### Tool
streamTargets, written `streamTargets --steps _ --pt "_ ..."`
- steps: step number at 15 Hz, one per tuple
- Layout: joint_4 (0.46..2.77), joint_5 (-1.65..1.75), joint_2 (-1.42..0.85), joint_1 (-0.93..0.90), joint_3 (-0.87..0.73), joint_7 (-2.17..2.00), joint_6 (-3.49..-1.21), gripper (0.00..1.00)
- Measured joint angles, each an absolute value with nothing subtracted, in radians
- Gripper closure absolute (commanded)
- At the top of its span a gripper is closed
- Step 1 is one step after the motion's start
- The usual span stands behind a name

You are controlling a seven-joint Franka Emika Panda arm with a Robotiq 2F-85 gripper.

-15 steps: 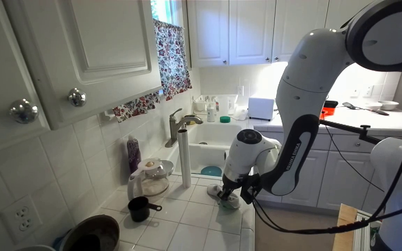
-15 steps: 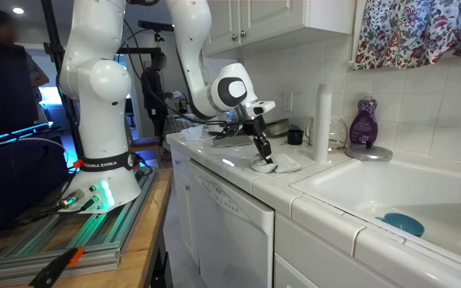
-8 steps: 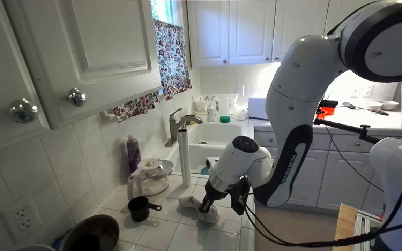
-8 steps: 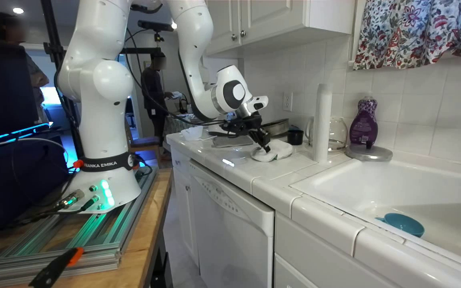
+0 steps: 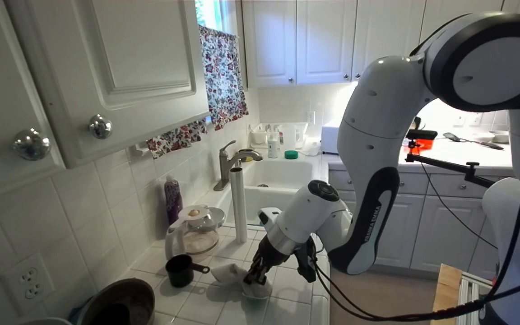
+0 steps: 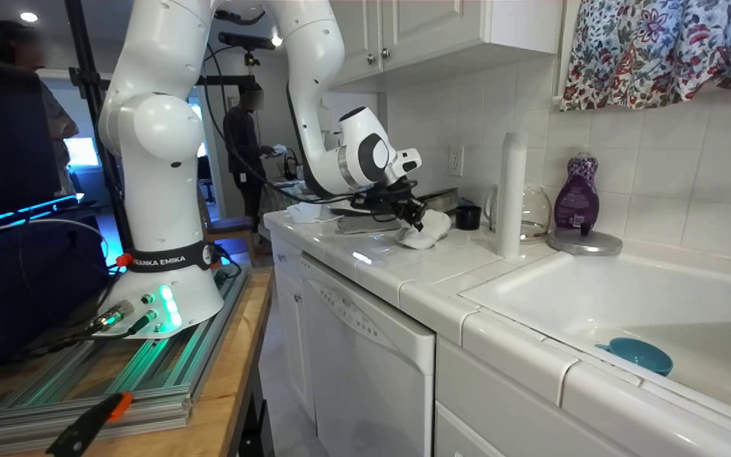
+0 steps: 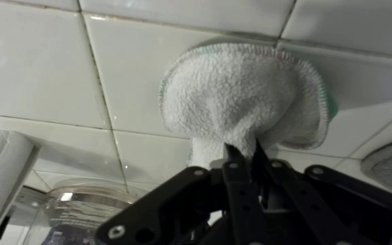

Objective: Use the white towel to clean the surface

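1. Wrist view: appeared, by judgement, to be in the wiping step, with the white terry towel (image 7: 228,92) fanned out on the white tiled countertop (image 7: 141,64), resting there at least in part.
2. Probably called next for a low, level stroke over neighbouring tile, with enough downward press to keep the fabric flat rather than dragged along in a bunch.
3. Pinched a gathered fold of towel in the gripper (image 7: 244,149), closed down to little more than the cloth's own thickness; could not tell whether also touching tile.
4. Reached with a loose end of towel toward the handle of the black measuring cup (image 5: 180,273), visible in both exterior views; could not tell whether touching. Risked, by guess, nudging the cup if swung that way.
5. Saw, farther off and apart from the towel, a glass coffee carafe (image 5: 200,239) and an upright paper-towel roll (image 5: 239,207).
6. Found farthest away the double-basin sink (image 5: 282,174), and, in an exterior view, a teal cup (image 6: 639,357) inside it.
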State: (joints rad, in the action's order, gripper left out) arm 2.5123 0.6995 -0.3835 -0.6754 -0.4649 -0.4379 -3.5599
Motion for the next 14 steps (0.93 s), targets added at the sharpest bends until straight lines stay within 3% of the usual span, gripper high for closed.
streamTargets --steps 3,4,5,7,14 --pt "2.494 0.861 -0.398 -0.584 -0.380 -0.438 -3.586 0.97" --pt "2.481 0.917 -0.407 -0.553 -0.350 -0.438 -3.597 0.65" --pt "2.467 0.964 -0.417 -0.526 -0.325 -0.440 -3.604 0.64" --pt "2.440 1.040 -0.432 -0.478 -0.284 -0.454 -3.605 0.51" --pt "2.422 1.081 -0.394 -0.417 -0.259 -0.531 -3.603 0.02"
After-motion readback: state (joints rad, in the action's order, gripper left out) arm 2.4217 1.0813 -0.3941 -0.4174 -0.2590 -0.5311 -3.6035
